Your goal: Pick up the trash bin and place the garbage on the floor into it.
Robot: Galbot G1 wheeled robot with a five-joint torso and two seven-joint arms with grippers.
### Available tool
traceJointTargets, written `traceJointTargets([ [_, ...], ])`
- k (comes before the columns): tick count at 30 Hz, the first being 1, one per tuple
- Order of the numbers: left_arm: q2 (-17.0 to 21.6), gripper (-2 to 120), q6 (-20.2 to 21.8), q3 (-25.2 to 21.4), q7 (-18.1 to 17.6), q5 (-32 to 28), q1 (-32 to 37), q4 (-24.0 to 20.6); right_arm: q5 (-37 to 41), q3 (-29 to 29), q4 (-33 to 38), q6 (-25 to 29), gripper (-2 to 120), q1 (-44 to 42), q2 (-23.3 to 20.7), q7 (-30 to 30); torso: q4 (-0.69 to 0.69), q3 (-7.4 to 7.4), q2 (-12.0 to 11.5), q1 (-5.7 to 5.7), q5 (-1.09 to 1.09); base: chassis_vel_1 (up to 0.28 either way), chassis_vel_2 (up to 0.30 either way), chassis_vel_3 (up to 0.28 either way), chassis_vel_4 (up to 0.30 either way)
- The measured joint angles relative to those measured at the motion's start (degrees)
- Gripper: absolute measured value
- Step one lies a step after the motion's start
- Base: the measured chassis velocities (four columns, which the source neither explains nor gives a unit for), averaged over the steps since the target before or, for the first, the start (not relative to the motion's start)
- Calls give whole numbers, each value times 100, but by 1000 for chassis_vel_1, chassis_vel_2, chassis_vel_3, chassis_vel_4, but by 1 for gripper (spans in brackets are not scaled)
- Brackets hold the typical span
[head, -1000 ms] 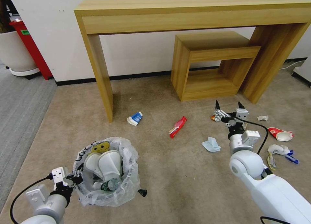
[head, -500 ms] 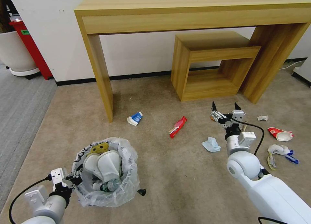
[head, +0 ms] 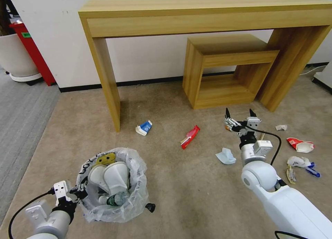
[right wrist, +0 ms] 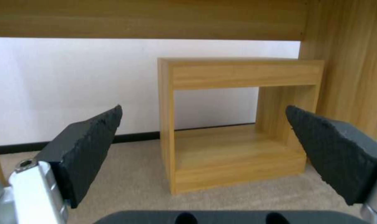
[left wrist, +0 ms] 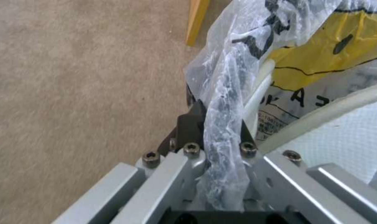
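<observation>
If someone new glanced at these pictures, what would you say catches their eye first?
Probably the small round trash bin lined with crinkly translucent plastic, stuffed with two white slippers, its rim pinched by the left end effector. Next, the open right end effector hovering over the beige carpet, with a red wrapper and pale blue mask lying nearby.

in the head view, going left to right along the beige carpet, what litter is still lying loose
blue-white carton → red wrapper → pale blue mask → small crumpled paper → red and white wrapper
</observation>
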Motion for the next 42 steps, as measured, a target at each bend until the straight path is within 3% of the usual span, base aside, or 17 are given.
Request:
traceJointTargets([
  [28, -63, 1, -51, 38, 32, 68, -52, 95, -94, -58, -116, 126, 100, -7, 77, -12, 0, 0, 0, 0, 1, -121, 126, 124, -122],
  [42, 6, 1, 88, 39, -35, -35, -65, 74, -62, -146, -163, 190, 100, 58, 103, -73, 0, 0, 0, 0, 0, -10, 15, 12, -8],
])
